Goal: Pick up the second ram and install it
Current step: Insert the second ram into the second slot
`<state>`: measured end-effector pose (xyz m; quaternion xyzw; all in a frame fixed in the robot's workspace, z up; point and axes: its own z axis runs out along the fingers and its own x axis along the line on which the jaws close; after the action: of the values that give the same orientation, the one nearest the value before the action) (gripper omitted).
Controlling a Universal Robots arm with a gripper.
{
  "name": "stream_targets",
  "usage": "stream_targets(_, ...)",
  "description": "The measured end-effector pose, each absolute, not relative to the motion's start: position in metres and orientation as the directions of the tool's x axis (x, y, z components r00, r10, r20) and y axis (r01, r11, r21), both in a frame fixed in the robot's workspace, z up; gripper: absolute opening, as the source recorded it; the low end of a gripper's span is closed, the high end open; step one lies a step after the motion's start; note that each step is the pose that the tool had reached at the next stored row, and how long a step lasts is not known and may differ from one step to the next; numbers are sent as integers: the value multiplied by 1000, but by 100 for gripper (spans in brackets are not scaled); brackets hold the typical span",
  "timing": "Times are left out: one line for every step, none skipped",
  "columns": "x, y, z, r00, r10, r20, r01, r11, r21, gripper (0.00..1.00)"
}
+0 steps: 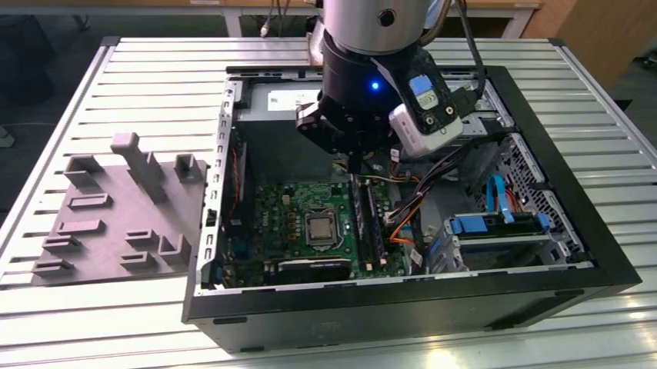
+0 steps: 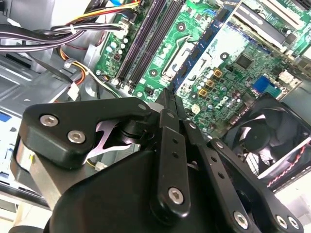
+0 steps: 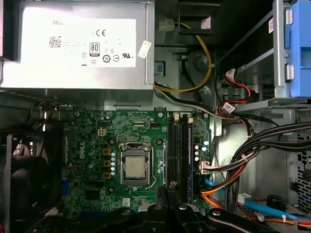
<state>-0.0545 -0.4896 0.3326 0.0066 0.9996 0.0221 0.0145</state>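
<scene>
A grey moulded fixture [image 1: 113,223] sits by the table's left edge. Right of it, inside the open computer case [image 1: 411,315], the gripper [image 1: 349,163] hangs over the green motherboard [image 1: 292,207]. Its fingers [image 2: 171,145] are drawn almost together on a thin dark board, seemingly the second ram [image 2: 171,103], held edge-on above the memory slots [image 1: 370,223].

Over the motherboard [image 1: 298,223], the gripper [image 1: 350,157] with the second ram [image 2: 168,98] between its fingers [image 2: 172,145]. To the exterior view's right of the motherboard, the drive bay [image 1: 498,227] (cables [image 1: 411,204] between); to its left, a fixture block [image 1: 113,223].
</scene>
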Motion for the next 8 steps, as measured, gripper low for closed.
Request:
stream_targets(-54, -490, 332, -999, 14, -29, 13, 999, 44, 12)
stream_targets(-53, -490, 332, -999, 14, -29, 13, 999, 44, 12)
stream_targets(-53, -490, 331, -999, 14, -29, 13, 999, 44, 12)
stream_targets(-52, -490, 331, -999, 14, -29, 13, 999, 44, 12)
stream_targets(-51, -490, 330, -999, 14, -29, 13, 999, 44, 12)
stream_targets(-51, -490, 330, -999, 14, -29, 13, 999, 44, 12)
stream_targets(-50, -490, 329, -999, 14, -29, 13, 999, 44, 12)
stream_targets(-50, -490, 329, -999, 14, -29, 13, 999, 44, 12)
